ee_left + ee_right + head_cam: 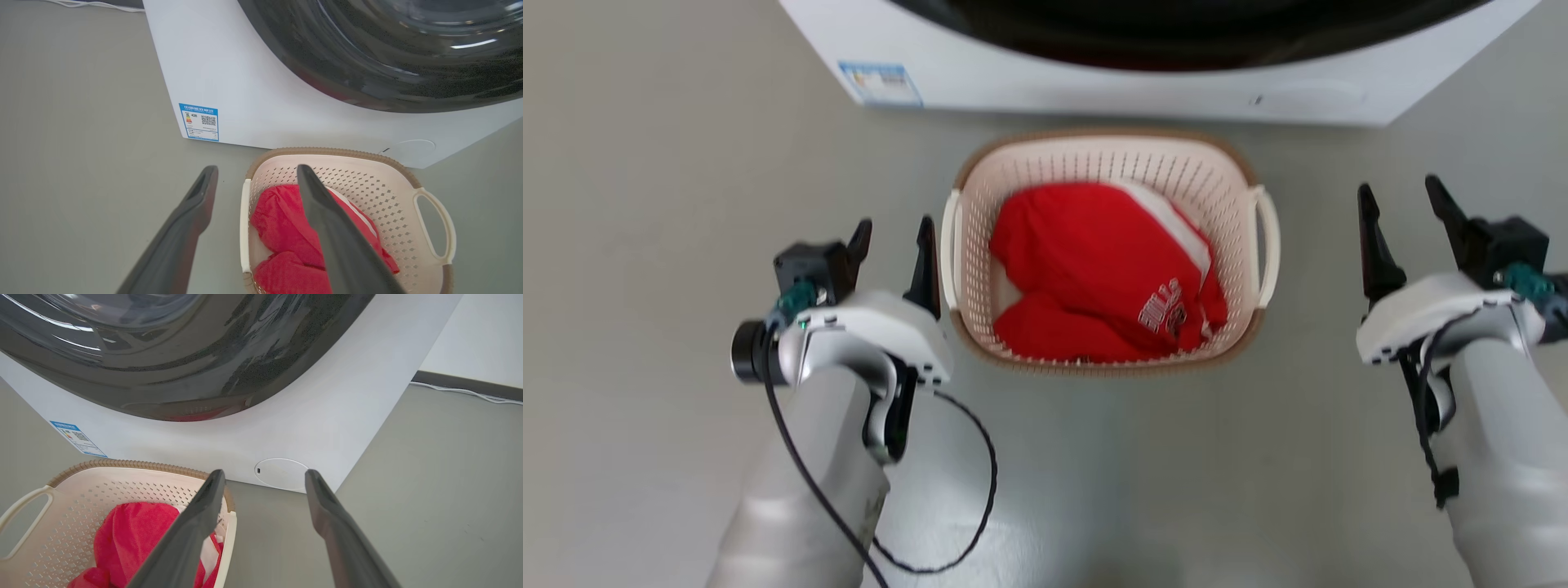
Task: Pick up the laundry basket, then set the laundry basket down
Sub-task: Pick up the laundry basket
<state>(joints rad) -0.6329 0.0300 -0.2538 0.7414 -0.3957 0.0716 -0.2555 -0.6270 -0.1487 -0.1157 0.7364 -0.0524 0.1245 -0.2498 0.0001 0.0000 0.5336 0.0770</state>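
The laundry basket (1094, 163), cream-white and perforated with a brown rim, stands on the grey floor before me with a red garment (1086, 269) in it. My left gripper (894, 233) is open just left of the basket's left handle (949, 245), its inner finger close beside it. In the left wrist view that handle (244, 224) lies between the left gripper's (257, 169) fingers. My right gripper (1398, 196) is open to the right of the right handle (1270, 245), a gap apart. The right wrist view has the basket (135, 486) left of the right gripper (264, 475).
A white washing machine (1094, 94) with a dark round door (388, 53) stands right behind the basket. Grey floor (645, 204) spreads on both sides. A black cable (984, 490) loops from my left arm. A white cord (470, 392) runs along the wall base.
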